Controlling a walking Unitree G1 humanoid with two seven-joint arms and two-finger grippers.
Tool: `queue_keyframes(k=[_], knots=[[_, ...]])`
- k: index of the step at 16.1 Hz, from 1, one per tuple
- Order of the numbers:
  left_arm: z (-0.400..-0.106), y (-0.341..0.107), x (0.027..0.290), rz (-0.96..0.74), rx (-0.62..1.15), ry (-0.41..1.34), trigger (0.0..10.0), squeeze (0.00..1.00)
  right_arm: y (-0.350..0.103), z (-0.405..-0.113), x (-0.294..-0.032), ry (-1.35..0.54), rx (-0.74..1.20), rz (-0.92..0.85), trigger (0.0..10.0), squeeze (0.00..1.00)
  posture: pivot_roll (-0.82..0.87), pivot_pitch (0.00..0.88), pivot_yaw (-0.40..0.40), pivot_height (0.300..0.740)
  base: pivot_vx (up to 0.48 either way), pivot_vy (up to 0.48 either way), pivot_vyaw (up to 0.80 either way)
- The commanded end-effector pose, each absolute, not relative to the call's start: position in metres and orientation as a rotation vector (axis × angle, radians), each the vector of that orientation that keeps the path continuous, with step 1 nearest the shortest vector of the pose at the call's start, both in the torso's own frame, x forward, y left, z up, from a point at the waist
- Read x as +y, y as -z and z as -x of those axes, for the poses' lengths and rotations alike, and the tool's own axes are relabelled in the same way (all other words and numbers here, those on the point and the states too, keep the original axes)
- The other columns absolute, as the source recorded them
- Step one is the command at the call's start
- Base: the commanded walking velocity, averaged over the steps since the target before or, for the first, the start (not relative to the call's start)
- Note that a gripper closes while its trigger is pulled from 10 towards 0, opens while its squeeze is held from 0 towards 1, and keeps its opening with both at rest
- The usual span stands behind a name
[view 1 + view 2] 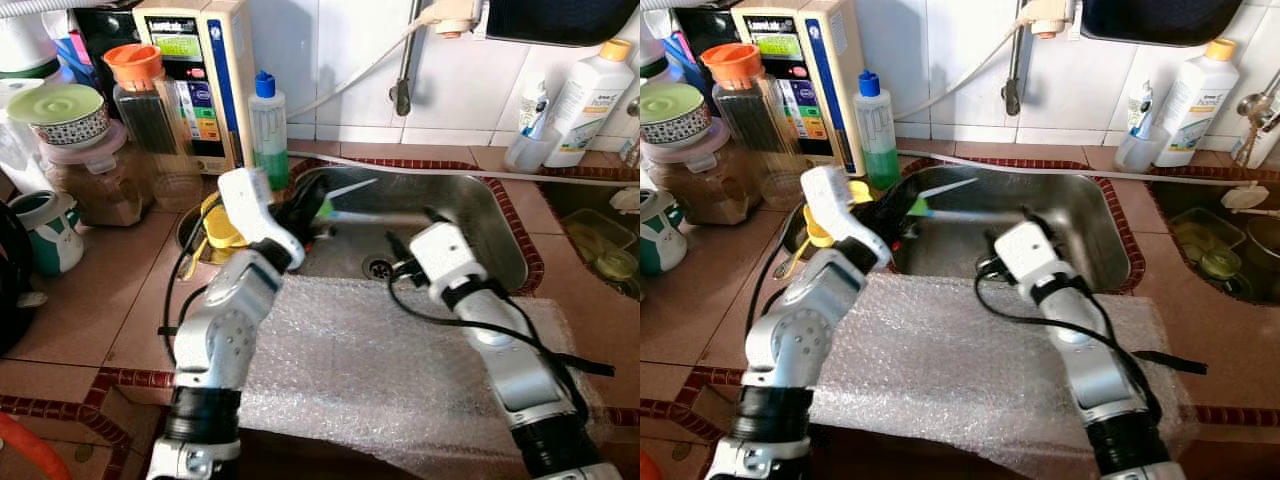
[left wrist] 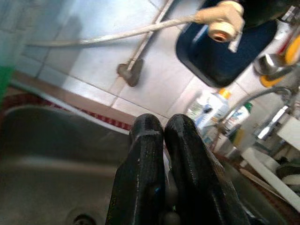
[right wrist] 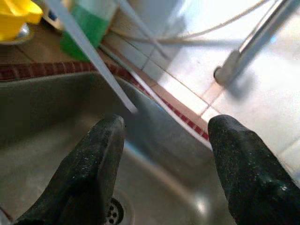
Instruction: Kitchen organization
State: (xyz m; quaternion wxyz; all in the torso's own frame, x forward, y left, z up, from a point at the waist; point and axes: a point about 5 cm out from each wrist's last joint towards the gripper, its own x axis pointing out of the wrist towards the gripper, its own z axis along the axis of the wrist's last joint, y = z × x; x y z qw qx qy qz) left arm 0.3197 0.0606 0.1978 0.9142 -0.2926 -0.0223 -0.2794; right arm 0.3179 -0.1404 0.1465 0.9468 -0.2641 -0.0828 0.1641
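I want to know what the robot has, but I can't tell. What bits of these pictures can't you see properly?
- Left gripper: the fingers look pressed together in the left wrist view; a long white thing with a green bit pokes out, too blurry to name.
- Sink bottom, head views: the near part is hidden behind both arms and the bubble wrap.
- Right gripper: fingers apart over the drain; nothing held.

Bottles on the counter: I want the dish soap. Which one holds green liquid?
The clear bottle with the blue cap, left of the sink; the white bottle has an orange cap.
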Motion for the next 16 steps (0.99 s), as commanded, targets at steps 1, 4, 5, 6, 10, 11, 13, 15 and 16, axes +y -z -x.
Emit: queue_keyframes(k=[1, 4, 5, 6, 10, 11, 13, 15, 16], knots=[[-0.320, -0.200, 0.053, 0.585, -0.036, 0.611, 4.9, 0.00, -0.152, -0.321, -0.135, -0.343, -0.198, 0.563, 10.0, 0.00, -0.02, 0.000, 0.052, 0.740, 0.000, 0.000, 0.00], [-0.317, -0.201, 0.044, 0.583, -0.026, 0.651, 5.2, 0.00, -0.154, -0.325, -0.128, -0.345, -0.224, 0.567, 10.0, 1.00, -0.02, 0.000, 0.058, 0.740, 0.000, 0.000, 0.00], [-0.316, -0.200, 0.041, 0.581, -0.021, 0.662, 5.4, 0.00, -0.154, -0.326, -0.126, -0.340, -0.226, 0.582, 10.0, 1.00, -0.02, 0.000, 0.060, 0.740, 0.000, 0.000, 0.00], [-0.316, -0.200, 0.040, 0.581, -0.020, 0.665, 5.7, 0.00, -0.153, -0.326, -0.124, -0.347, -0.222, 0.586, 10.0, 1.00, -0.02, 0.000, 0.060, 0.740, 0.000, 0.000, 0.00], [-0.317, -0.202, 0.038, 0.577, -0.026, 0.679, 6.1, 0.00, -0.146, -0.328, -0.114, -0.392, -0.200, 0.579, 10.0, 0.00, -0.02, 0.000, 0.058, 0.740, 0.000, 0.000, 0.00], [-0.317, -0.203, 0.038, 0.578, -0.026, 0.683, 6.1, 0.00, -0.146, -0.329, -0.113, -0.391, -0.197, 0.576, 9.6, 0.00, -0.02, 0.000, 0.058, 0.740, 0.000, 0.000, 0.00], [-0.316, -0.202, 0.036, 0.579, -0.024, 0.687, 5.9, 0.00, -0.145, -0.333, -0.112, -0.376, -0.193, 0.575, 0.0, 0.00, -0.03, 0.000, 0.058, 0.740, 0.000, 0.000, 0.00], [-0.316, -0.202, 0.036, 0.580, -0.022, 0.689, 5.8, 0.00, -0.145, -0.337, -0.112, -0.374, -0.188, 0.580, 0.0, 0.00, -0.03, 0.000, 0.056, 0.740, 0.000, 0.000, 0.00], [-0.317, -0.202, 0.036, 0.581, -0.024, 0.690, 5.8, 0.00, -0.144, -0.340, -0.112, -0.368, -0.184, 0.582, 0.0, 0.00, -0.03, 0.000, 0.055, 0.740, 0.000, 0.000, 0.00]])
